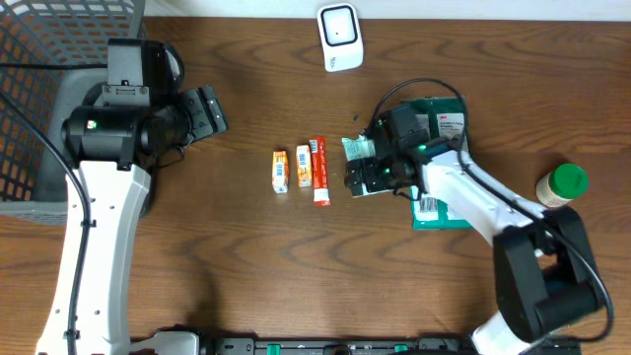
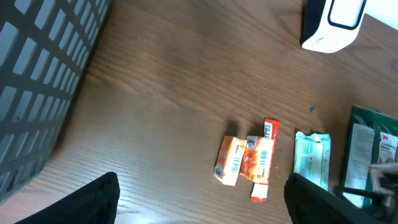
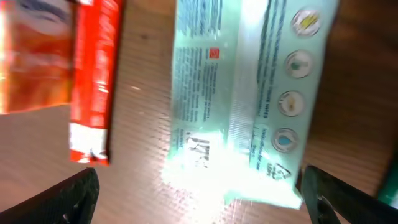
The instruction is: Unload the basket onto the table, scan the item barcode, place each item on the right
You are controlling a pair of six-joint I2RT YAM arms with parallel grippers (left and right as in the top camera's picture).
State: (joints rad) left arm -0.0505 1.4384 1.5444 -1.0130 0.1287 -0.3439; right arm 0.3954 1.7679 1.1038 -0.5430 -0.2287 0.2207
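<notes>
The right gripper (image 1: 361, 176) hangs over a pale green wipes packet (image 3: 249, 106), its jaws spread wide on either side and gripping nothing. The packet lies flat on the wooden table (image 1: 246, 256), between a red stick pack (image 1: 319, 170) and a dark green package (image 1: 444, 116). The left gripper (image 1: 209, 110) is released too, empty, well apart from the white barcode scanner (image 1: 338, 36).

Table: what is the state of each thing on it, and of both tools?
Left tool, open, empty.
Right tool, open, over the pouch.
Pouch, lying flat, not gripped.
Red stick, lying flat.
Boxes, lying flat, side by side.
Jar, upright, lid on.
Scanner, untouched.
</notes>
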